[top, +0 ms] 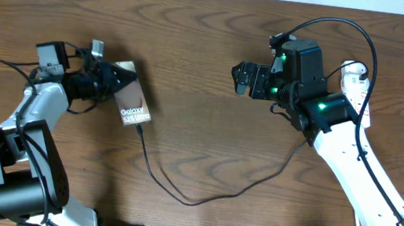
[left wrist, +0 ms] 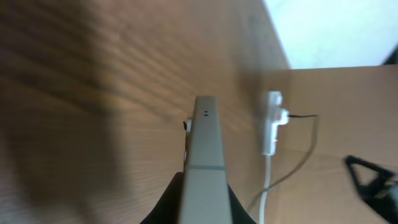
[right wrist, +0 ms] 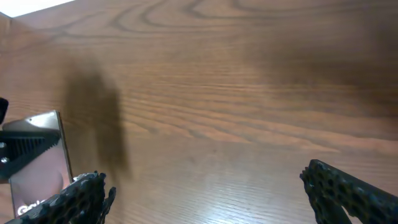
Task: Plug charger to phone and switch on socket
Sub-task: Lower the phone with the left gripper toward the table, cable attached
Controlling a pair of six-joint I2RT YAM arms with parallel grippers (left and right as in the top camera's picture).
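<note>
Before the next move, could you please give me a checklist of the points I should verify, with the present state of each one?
1. The left gripper is shut on the phone: ok.
2. The tip of the charger meets the phone's edge: ok. Whether it is fully seated: cannot tell.
3. The right gripper is open and empty: ok.
4. The right gripper is at the socket: not ok. It hangs over bare table, away from the socket.
5. The socket's switch position: cannot tell. It is blurred in the left wrist view and partly hidden in the overhead view.
</note>
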